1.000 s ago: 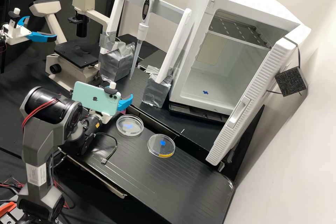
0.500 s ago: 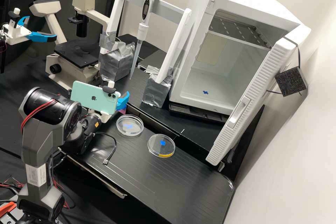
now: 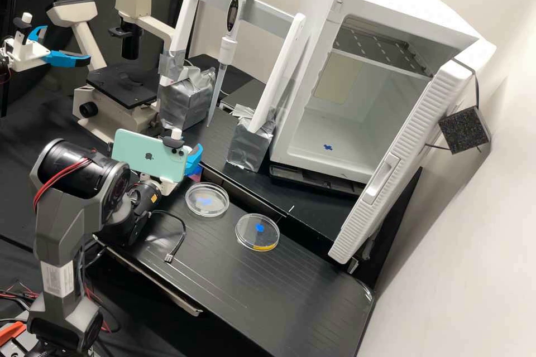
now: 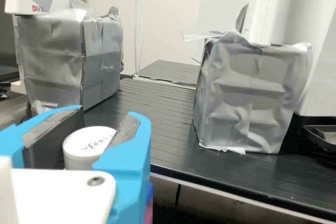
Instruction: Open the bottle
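I see, nearest, two shallow, clear round dishes (image 3: pixel 257 240), each with a blue patch, on a black ribbed bench top (image 3: pixel 279 295) that runs on past them to its near edge. Near the dishes, my white gripper with blue fingers (image 3: pixel 193 160) is closed about one round, white, handwritten bottle cap (image 4: pixel 86 146). Beyond stand two silver-taped boxes (image 3: pixel 249 145), open bench between them, and one white cabinet (image 3: pixel 335 139), door wide open, containing one shelf.

White bottle cap (image 4: pixel 80 149), handwriting on top, sits upright within the tool (image 3: pixel 195 159).
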